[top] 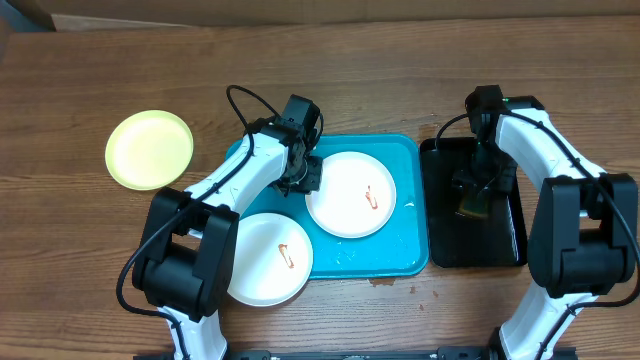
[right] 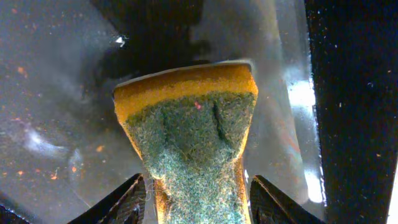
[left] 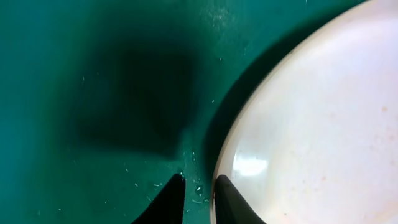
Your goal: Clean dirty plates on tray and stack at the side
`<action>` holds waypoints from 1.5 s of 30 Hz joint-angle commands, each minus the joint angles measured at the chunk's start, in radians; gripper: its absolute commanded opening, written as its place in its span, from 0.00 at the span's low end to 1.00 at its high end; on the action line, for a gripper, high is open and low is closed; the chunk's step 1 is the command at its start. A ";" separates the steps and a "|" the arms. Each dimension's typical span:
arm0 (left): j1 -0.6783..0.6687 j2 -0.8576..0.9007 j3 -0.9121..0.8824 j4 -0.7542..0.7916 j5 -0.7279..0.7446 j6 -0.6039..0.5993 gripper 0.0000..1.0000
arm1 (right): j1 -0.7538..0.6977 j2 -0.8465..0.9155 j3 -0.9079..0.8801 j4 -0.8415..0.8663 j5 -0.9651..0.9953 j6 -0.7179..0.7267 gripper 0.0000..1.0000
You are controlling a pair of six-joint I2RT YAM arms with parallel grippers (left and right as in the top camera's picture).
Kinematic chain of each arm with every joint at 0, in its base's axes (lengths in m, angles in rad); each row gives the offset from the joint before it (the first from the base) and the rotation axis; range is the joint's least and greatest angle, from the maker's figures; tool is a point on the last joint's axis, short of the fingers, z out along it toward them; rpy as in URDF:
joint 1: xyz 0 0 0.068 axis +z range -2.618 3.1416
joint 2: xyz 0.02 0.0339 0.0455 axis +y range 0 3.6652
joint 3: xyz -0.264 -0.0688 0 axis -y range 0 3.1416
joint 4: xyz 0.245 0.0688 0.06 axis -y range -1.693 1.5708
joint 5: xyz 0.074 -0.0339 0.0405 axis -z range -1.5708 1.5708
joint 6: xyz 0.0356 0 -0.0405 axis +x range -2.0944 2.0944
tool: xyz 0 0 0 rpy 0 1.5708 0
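On the turquoise tray [top: 405, 160] lies a white plate [top: 350, 195] with a reddish smear. A second smeared white plate [top: 268, 258] overhangs the tray's front-left corner. The yellow-green plate [top: 150, 149] rests on the table to the left. My left gripper [top: 303, 180] is low at the first plate's left rim. Up close the left gripper [left: 199, 183] is slightly open: one finger is over the tray [left: 93, 93], the other on the plate's edge [left: 311, 124]. My right gripper [right: 198, 190] straddles a yellow-and-green sponge [right: 193, 124], with thin gaps on both sides.
A narrow black tray [top: 505, 235] stands right of the turquoise one, and the sponge [top: 472, 207] lies in it under my right gripper [top: 476, 195]. Small droplets and specks dot the wet tray floor. Both arms reach in from the table's near edge.
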 commanded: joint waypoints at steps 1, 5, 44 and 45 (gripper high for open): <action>-0.005 0.006 0.022 0.003 -0.049 -0.003 0.20 | 0.000 -0.013 -0.001 0.002 -0.007 0.003 0.56; -0.005 0.006 0.022 -0.002 -0.059 -0.003 0.19 | 0.000 -0.013 -0.002 0.001 -0.007 -0.004 0.56; -0.016 0.006 0.010 0.005 -0.024 -0.004 0.23 | 0.000 -0.013 -0.021 0.002 -0.008 -0.003 0.31; -0.016 0.006 0.010 0.007 -0.024 -0.004 0.21 | 0.000 -0.013 -0.021 0.003 -0.008 -0.003 0.31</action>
